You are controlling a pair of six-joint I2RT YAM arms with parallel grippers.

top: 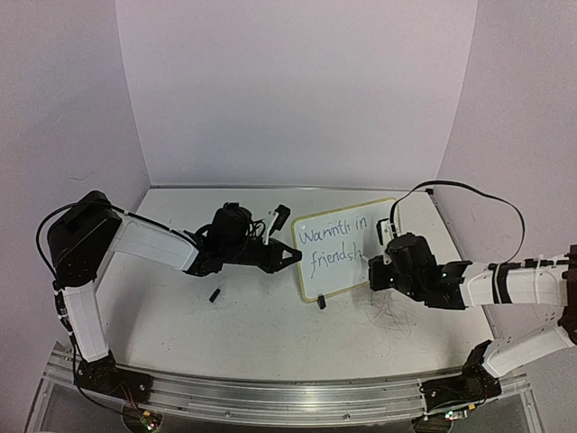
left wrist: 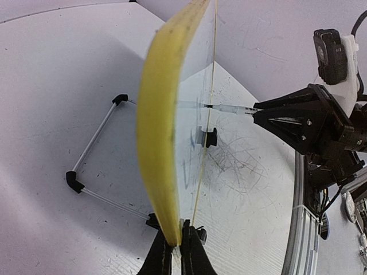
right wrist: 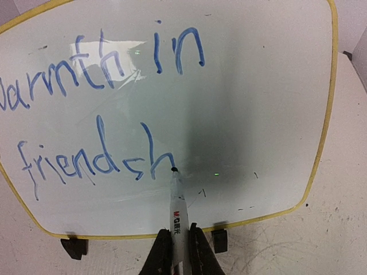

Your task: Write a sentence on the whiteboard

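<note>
left gripper (left wrist: 176,245) is pinching the small yellow-framed whiteboard (right wrist: 258,114) by its edge | right gripper (right wrist: 179,245) is clamping a white marker pen (right wrist: 176,200), tip touching the blue handwritten sentence (right wrist: 100,123) (just after "friendsh")

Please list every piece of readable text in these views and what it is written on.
"Warmth in": first line of the sentence, blue handwriting on the whiteboard.
"friendsh": second line, unfinished, same board.
"M&G", roughly: printed on the marker barrel; smaller print beside it is unreadable.
Nothing else legible.
</note>
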